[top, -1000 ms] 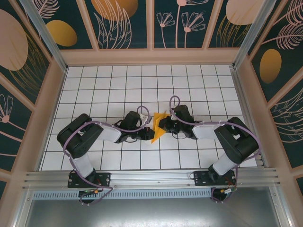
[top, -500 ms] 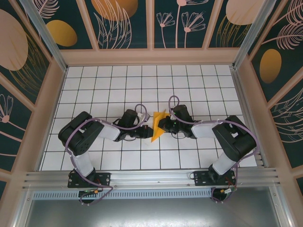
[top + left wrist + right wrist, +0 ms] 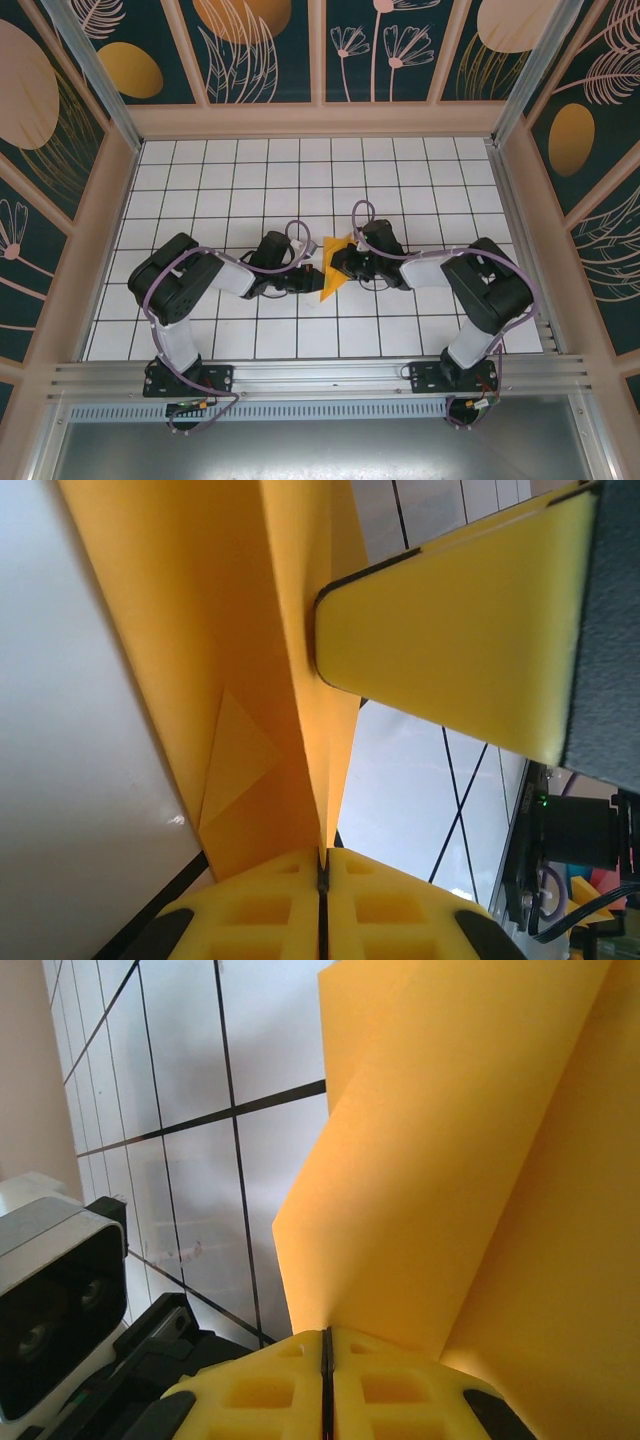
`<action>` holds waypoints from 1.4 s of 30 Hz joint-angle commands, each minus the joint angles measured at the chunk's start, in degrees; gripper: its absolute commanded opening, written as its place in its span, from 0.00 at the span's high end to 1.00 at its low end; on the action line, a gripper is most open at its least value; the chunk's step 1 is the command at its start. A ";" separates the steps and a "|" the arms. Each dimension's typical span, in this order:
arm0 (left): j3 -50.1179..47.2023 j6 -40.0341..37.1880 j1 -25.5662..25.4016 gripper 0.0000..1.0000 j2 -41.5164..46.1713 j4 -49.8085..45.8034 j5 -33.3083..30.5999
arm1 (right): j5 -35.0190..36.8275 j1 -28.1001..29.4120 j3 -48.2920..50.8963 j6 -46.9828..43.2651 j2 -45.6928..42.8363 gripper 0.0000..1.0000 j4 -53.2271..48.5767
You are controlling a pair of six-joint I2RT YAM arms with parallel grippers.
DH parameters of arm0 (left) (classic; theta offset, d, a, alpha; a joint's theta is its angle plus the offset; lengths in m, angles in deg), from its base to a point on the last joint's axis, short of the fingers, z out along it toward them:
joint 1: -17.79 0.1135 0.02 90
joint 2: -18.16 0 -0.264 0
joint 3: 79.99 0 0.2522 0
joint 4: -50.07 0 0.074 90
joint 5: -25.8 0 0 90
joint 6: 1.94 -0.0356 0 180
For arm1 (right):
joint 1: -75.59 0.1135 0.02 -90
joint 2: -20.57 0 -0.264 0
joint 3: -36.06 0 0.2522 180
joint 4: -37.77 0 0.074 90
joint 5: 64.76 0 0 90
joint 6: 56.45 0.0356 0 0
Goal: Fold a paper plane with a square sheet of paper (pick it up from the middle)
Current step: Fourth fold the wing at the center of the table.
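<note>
The orange-yellow sheet of paper [image 3: 331, 268] is partly folded into an angular, pointed shape and is held between the two arms over the middle of the table. My left gripper [image 3: 313, 279] is shut on its left edge. In the left wrist view the folded layers [image 3: 250, 660] run straight into the closed left gripper [image 3: 322, 865], and a small triangular flap shows on the paper. My right gripper [image 3: 341, 265] is shut on the right side. In the right wrist view the paper [image 3: 470, 1160] rises out of the closed right gripper [image 3: 326, 1345].
The white tiled table [image 3: 300, 180] is walled on three sides by patterned panels [image 3: 320, 50]. A metal rail [image 3: 320, 378] runs along the near edge by the arm bases. The left arm's wrist camera [image 3: 50, 1300] sits close beside the right gripper.
The right arm has edged slightly left toward the left gripper, and the paper between them has shifted a little with it. Both grippers stay shut on the paper.
</note>
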 commanded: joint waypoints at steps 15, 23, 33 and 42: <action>0.65 3.70 2.02 0.85 -1.69 2.69 3.66 | 0.90 -0.62 -2.17 0.31 3.91 0.89 0.85; -0.84 2.76 2.05 0.73 -0.33 0.96 1.13 | 0.54 -0.72 -1.91 0.98 5.04 0.89 2.25; -0.69 -0.25 1.98 0.72 1.29 -5.37 -2.61 | 0.18 -0.75 -1.74 1.05 5.51 0.89 2.53; 1.04 -2.96 1.16 0.67 5.29 -11.56 -7.45 | 0.25 -0.67 -1.65 1.15 5.65 0.89 2.36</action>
